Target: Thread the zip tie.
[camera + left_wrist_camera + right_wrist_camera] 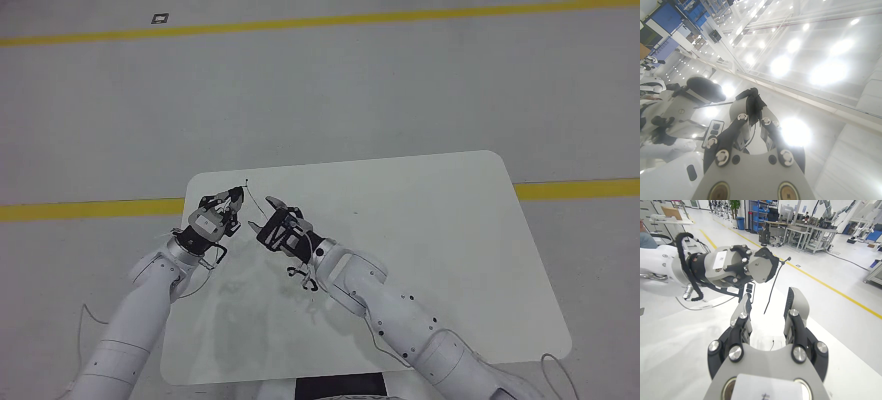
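The left gripper [770, 262] pinched the zip tie [774, 281] near its head, up above the table [450, 230], and the right gripper [770, 297] sat with jaws spread by the loose tail (one strap already threaded through a head).

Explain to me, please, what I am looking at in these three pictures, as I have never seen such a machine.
This is a robot with two arms, each ending in a two-fingered gripper, working over a white table. The top picture looks down from above the arms. The other two come from a camera on each wrist. The left gripper is shut on a black zip tie, pinched near its head, and the strap hangs down above the table. The right gripper is open and faces the strap's free end without gripping it.
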You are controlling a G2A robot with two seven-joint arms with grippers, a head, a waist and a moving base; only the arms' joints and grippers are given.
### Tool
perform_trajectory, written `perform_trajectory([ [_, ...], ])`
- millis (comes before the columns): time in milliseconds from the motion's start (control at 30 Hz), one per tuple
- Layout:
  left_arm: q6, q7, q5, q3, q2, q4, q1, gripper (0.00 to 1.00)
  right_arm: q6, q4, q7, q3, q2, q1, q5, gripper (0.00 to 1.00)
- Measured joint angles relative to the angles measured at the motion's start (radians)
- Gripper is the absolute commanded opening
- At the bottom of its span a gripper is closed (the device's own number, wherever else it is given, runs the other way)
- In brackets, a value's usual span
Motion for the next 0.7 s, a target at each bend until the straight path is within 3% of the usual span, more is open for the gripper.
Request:
perform_trajectory([
  [300,0.0,0.0,0.0,0.0,0.0,0.0,0.0,0.0,0.015,0.035,-0.012,-0.018,-0.016,0.048,0.005,0.33],
  [700,0.0,0.0,0.0,0.0,0.0,0.0,0.0,0.0,0.046,0.063,-0.026,-0.021,-0.027,0.068,-0.013,0.27],
])
